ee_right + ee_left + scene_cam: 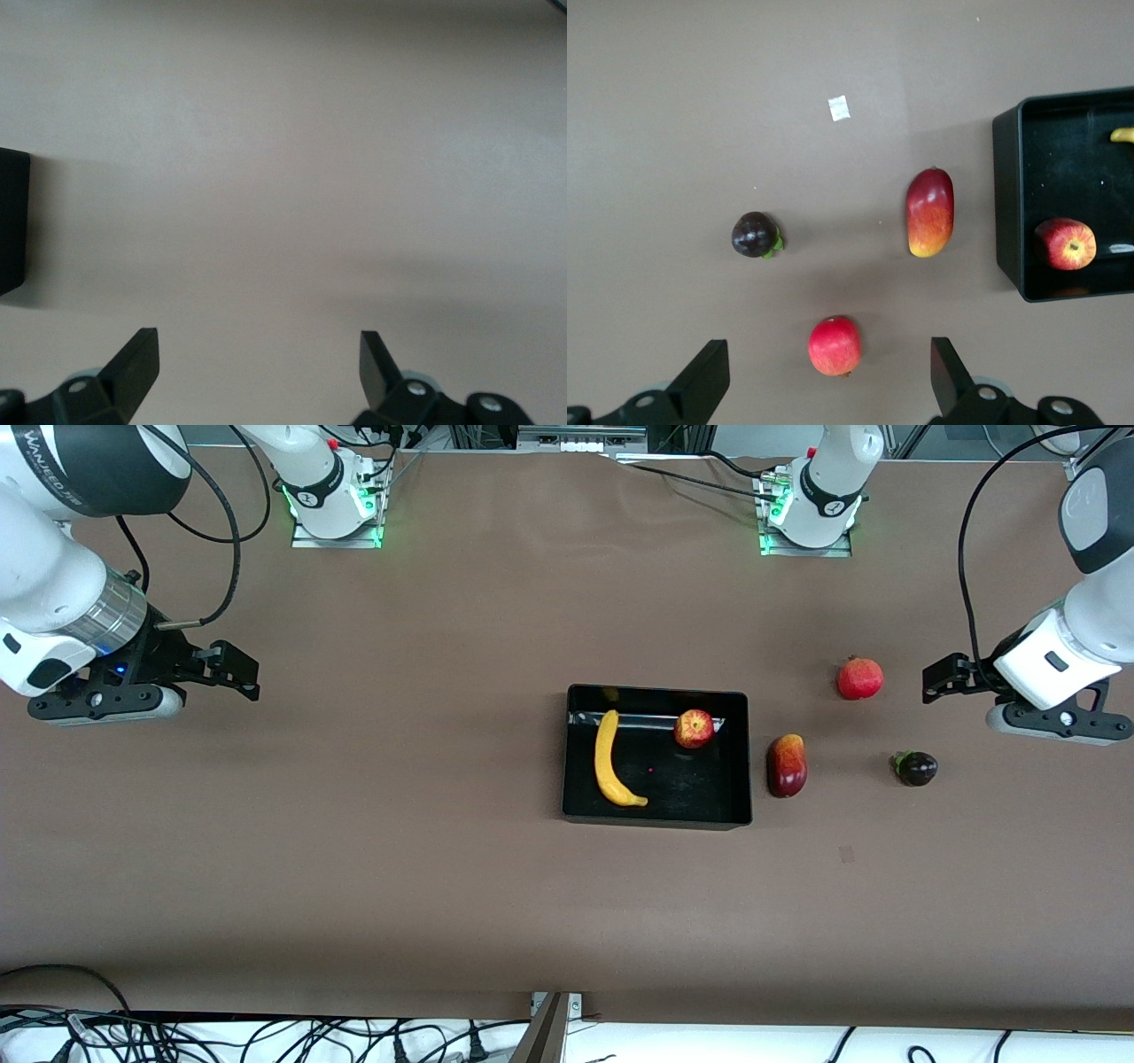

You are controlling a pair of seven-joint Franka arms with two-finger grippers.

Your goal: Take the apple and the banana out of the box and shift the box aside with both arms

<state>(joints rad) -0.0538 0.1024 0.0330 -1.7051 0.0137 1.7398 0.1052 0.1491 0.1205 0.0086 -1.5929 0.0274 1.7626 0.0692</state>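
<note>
You have the brown worktop (372,850) spread under both arms; near its middle, a little toward the left arm's end, sits the black tray (656,812), open-topped, with the banana (608,766) lying in it along the wall toward the right arm's end and the apple (694,729) in it near the wall farthest from the front camera; the two fruits lie apart from each other; your right gripper (237,671) hangs over bare worktop toward the right arm's end, well apart from the tray, its jaws spread wide with nothing between them, and the right wrist view shows only a corner of the tray (12,221); your left gripper (941,676) hangs over the worktop at the left arm's end, near the pomegranate (860,677), its jaws likewise spread wide and holding nothing; just beside the tray, outside its wall toward the left arm's end, lies the mango (787,765); the pomegranate sits on the worktop farther from the front camera than the mango; the small purple fruit (915,768) rests nearer that camera than the pomegranate, beside the mango but apart from it, its green stem turned toward the mango.
</note>
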